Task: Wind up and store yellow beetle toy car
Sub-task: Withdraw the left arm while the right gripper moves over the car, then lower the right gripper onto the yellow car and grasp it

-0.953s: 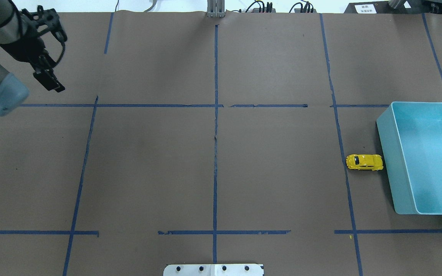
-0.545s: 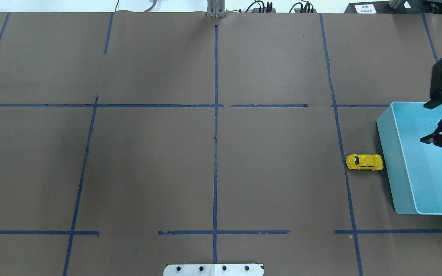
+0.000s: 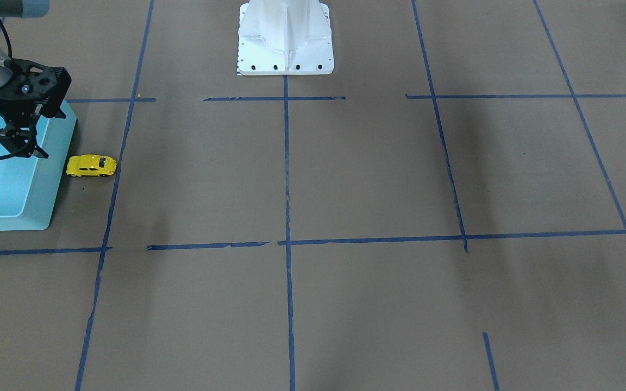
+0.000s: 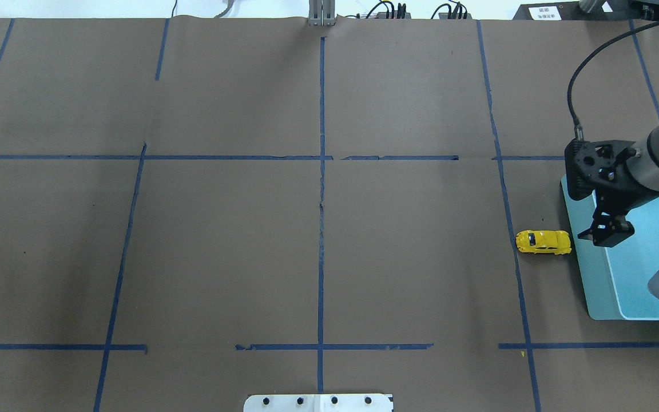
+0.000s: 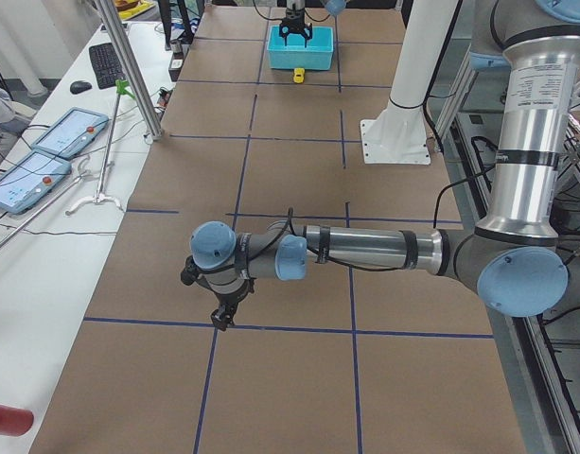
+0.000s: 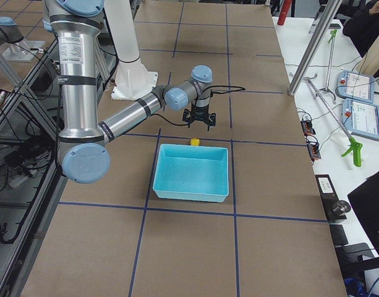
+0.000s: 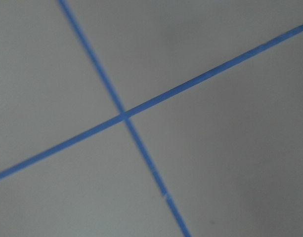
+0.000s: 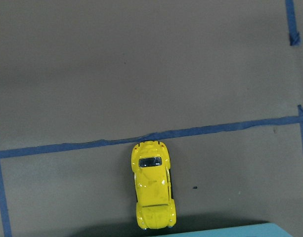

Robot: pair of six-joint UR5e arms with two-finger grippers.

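Note:
The yellow beetle toy car (image 4: 543,242) stands on the brown paper right beside the left wall of the teal bin (image 4: 586,274), its length along the table. The car also shows in the front view (image 3: 91,165) and fills the bottom centre of the right wrist view (image 8: 152,192). My right gripper (image 4: 605,237) hangs open and empty above that bin wall, just right of the car and apart from it (image 3: 19,146). My left gripper (image 5: 223,314) shows only in the left side view, low over a tape crossing far from the car, and I cannot tell its state.
The robot's white base (image 3: 286,38) sits at the table's near-robot edge. Blue tape lines (image 4: 321,200) divide the paper into squares. An operators' side table holds tablets (image 5: 43,151) and cables. A red object (image 5: 6,417) lies near the left side view's bottom corner.
My left arm has withdrawn out of the overhead view to the left. My right arm has come in from the right and moved left across the bin towards the car. The car has not moved.

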